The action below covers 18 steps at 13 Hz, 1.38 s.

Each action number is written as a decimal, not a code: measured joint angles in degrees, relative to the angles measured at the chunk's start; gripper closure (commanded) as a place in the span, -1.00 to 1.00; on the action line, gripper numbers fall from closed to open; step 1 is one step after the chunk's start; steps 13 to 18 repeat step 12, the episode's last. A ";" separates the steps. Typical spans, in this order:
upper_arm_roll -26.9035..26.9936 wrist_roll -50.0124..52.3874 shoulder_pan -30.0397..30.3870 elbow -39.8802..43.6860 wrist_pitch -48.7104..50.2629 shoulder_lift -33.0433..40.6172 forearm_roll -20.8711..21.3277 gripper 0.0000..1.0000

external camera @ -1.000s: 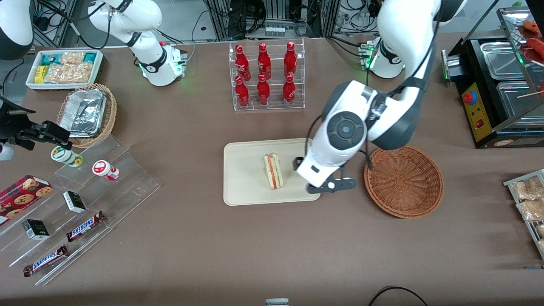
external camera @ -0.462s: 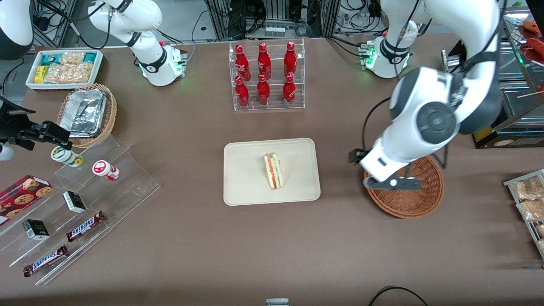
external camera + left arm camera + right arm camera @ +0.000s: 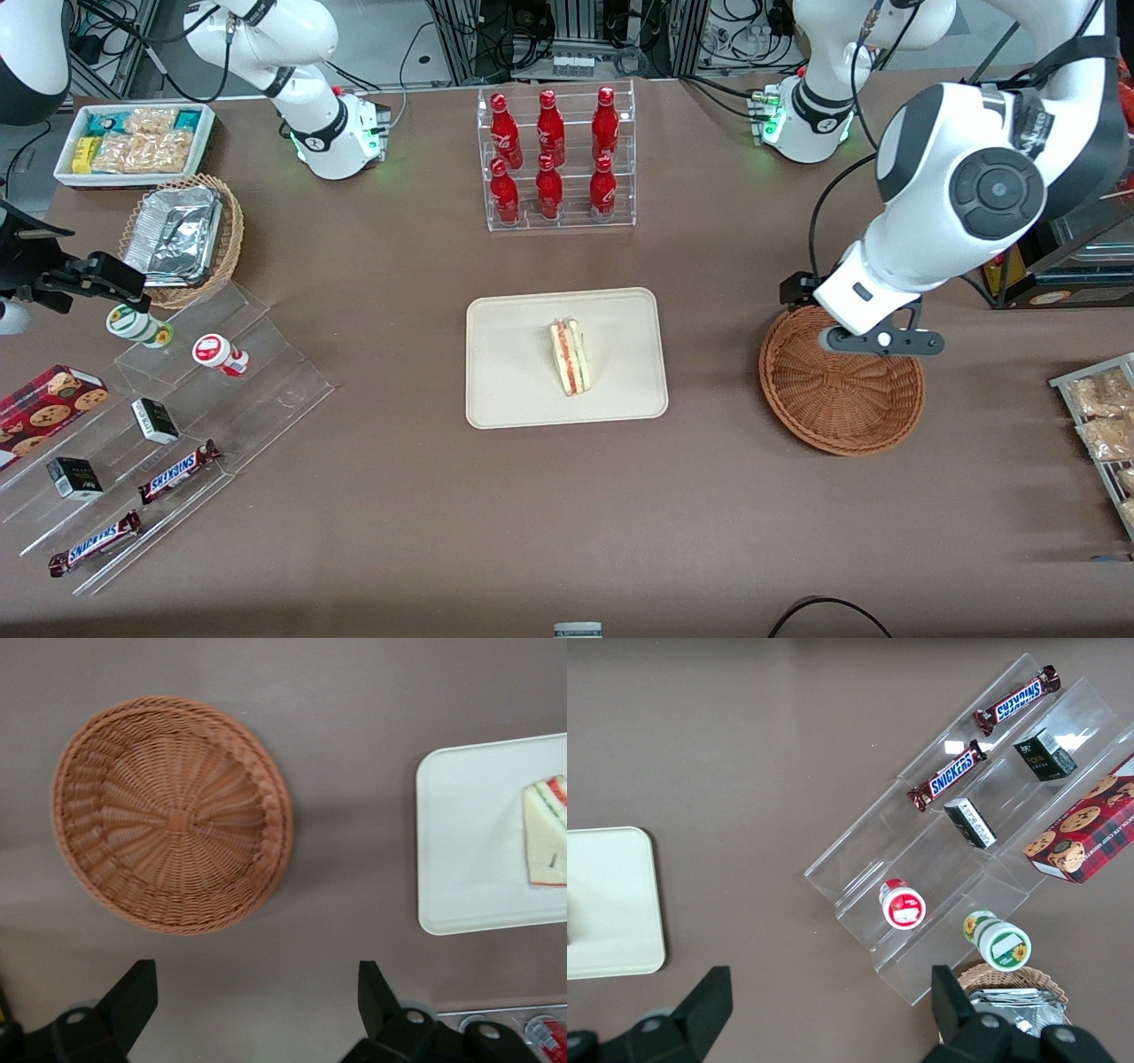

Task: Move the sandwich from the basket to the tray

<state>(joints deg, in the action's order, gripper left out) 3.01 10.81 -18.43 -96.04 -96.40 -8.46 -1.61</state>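
Since the sandwich [image 3: 570, 357] lies in the middle of the tray [image 3: 505, 390] and the claw [image 3: 255, 1014] hangs wide apart above the empty basket [image 3: 840, 409], only a careless swing could bump things.

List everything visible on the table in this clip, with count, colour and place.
sandwich: 1, white bread with red-green stripe, on the tray
tray: 1, cream, mid-table
basket: 1, reddish-brown wicker, beside the tray toward the working arm's end
cola bottles: 6, red, in a clear rack farther from the camera than the tray
Snickers bars: 2, brown, on the clear stepped stand toward the parked arm's end
foil trays: silver, in a light wicker basket
hand: 1, black, open, above the basket's rim
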 measured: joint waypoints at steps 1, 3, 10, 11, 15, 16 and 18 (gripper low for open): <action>-0.40 -2.01 1.91 -0.82 0.53 1.04 0.01 -1.00; -3.60 -4.18 7.78 -1.48 2.70 3.00 0.02 -1.00; -11.34 -4.76 18.42 -1.63 12.03 10.67 0.04 -1.00; -11.34 -4.76 18.66 -1.59 13.06 11.39 0.05 -1.00; -11.33 -4.76 19.01 -1.40 13.94 11.93 0.05 -1.00; -11.33 -4.76 19.01 -1.40 13.94 11.93 0.05 -1.00; -11.33 -4.76 19.01 -1.40 13.94 11.93 0.05 -1.00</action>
